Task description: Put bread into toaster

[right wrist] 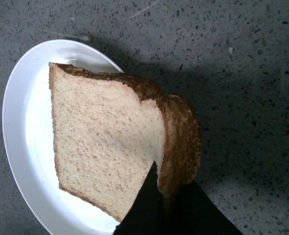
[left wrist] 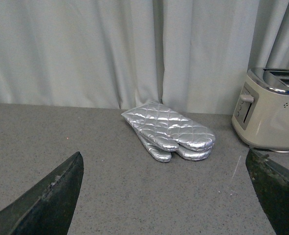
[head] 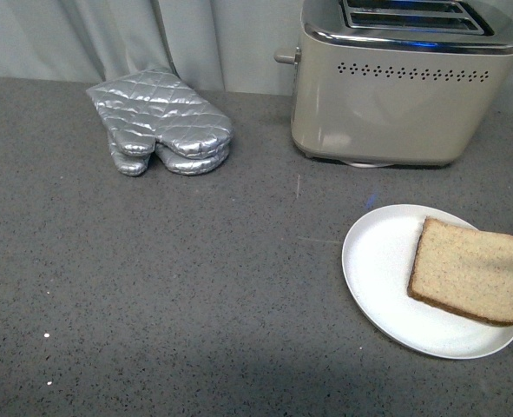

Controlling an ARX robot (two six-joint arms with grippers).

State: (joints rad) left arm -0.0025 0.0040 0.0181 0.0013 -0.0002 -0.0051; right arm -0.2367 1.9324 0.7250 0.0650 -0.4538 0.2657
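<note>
1. Right tool [right wrist: 166, 191] first: its two dark fingers are pinched tight on the rounded crust end of the bread [right wrist: 105, 142], one finger on the pale face and the other behind the crust.
2. That slice sits over the right half of the white plate [head: 373, 261]. Its square end points toward the plate's middle and its crust end is out at the right rim, where I grip it.
3. Whether the far end rests on the plate or hangs just above it, I cannot tell.
4. Over to my left tool [left wrist: 164, 156]: the fingers are spread wide with nothing between them, high over the grey speckled counter [left wrist: 134, 196].
5. At the back of the counter stands the toaster [head: 395, 95], behind the plate and apart from the bread. Its two slots face up in the chrome top and its lever knob sticks out on the left side.
6. Silver quilted oven mitts [head: 161, 122] lie stacked left of the toaster, close to the pale curtain [head: 82, 35].
</note>
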